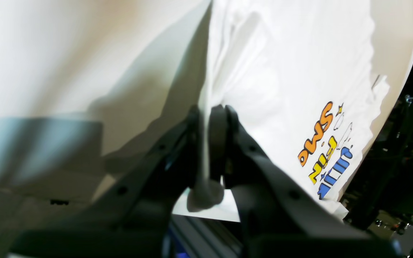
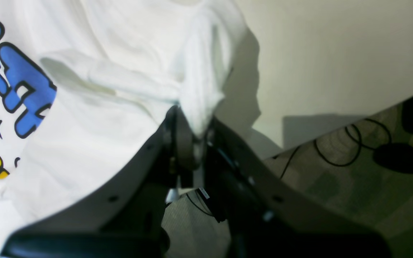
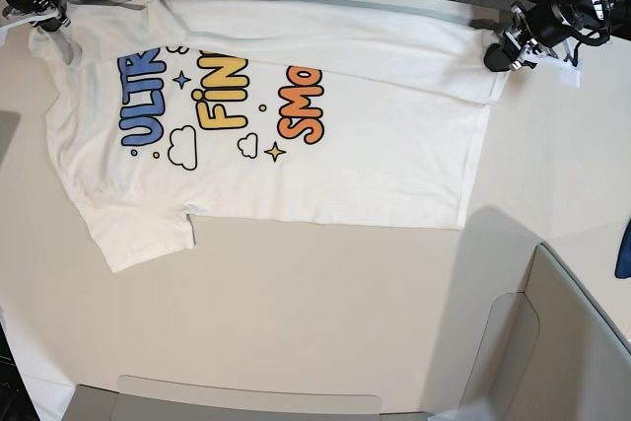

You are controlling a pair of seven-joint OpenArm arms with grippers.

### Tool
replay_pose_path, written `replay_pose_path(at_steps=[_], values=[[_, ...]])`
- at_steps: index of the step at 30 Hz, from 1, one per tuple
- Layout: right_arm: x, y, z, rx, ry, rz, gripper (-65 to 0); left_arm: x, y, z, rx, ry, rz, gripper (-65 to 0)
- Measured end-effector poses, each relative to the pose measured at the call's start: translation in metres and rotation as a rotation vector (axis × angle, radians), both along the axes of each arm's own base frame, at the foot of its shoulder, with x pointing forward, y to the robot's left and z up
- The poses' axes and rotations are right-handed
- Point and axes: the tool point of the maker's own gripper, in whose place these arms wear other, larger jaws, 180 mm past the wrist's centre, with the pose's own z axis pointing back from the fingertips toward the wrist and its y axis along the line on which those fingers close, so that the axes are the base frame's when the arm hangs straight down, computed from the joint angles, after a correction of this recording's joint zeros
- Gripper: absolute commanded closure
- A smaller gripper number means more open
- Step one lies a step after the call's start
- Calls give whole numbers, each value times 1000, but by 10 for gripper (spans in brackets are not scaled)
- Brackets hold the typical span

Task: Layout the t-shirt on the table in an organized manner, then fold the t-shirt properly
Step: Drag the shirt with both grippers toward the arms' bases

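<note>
1. Between the two grippers, the t-shirt (image 3: 296, 115) is lying stretched print-up along the table's (image 3: 325, 313) far edge.
2. The left gripper (image 1: 208, 143) is pinching a bunched white corner of it, jaws clamped.
3. The right gripper (image 2: 192, 138) is clamping the opposite corner, blue lettering just beside it.
</note>
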Motion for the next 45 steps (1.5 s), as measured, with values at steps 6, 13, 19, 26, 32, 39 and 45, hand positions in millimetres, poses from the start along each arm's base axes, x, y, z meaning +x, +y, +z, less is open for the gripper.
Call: replay_pose_path(at_steps=[6,13,19,26,32,39,45], values=[[0,1,0,3,-1,1,-15,-5,6,-7,54,34,-5,-16],[-5,0,-2,-4,21,8,-236,-2,16,-8,98,17,35,-224],[-5,-5,1,-16,16,2,-244,-5,19,-11,82,59,86,-265],[-5,-21,13,-54,-1,-13,-244,-5,20,-11,78,63,94,-268],[-16,-49,46,-173,-33,-76,-244,-6,22,-11,86,66,92,-268],[-16,-49,47,-176,-34,-79,-244,-5,21,-10,87,64,87,-268],[-17,-47,45,-170,-33,-79,-246,15,11,25,135,-47,32,-267]])
